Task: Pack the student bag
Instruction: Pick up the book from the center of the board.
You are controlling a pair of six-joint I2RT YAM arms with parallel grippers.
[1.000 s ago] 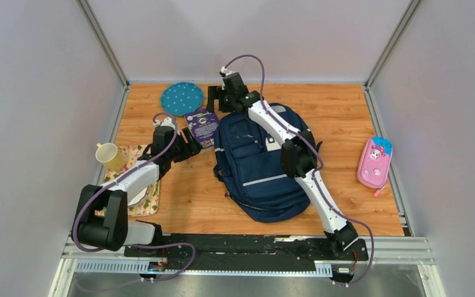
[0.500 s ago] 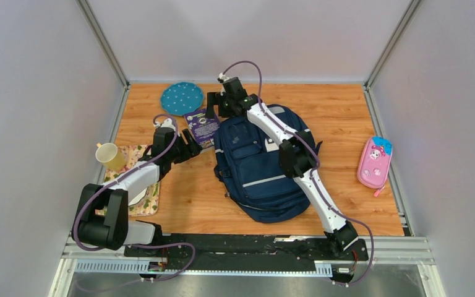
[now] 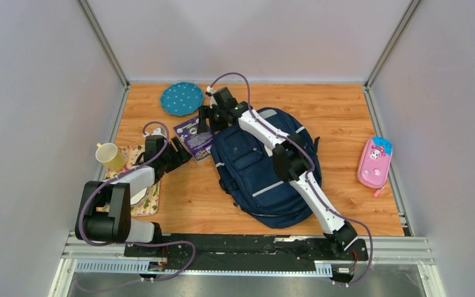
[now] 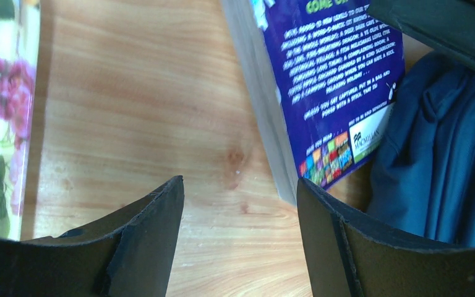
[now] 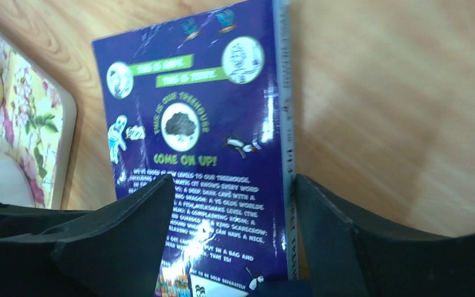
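The bag (image 3: 256, 176) lies flat on the table (image 3: 346, 117) with its front pockets up, just behind the right gripper (image 5: 232, 182) and under that arm; its inside does not show. This gripper's fingers stand apart over a purple book (image 5: 192, 117), one finger at the spine edge. The left gripper (image 4: 238, 185), also apart and holding nothing, hovers over bare wood. The book's corner is just ahead on its right, and a floral mat (image 4: 0, 124) is on its left.

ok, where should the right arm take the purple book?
By one edge, a finger above and a finger below. The purple book lies flat, back cover up, so its two covers are the opposing faces to grip. The right gripper sits over it, jaws open, spine beside one jaw. Its full width is too wide a span.
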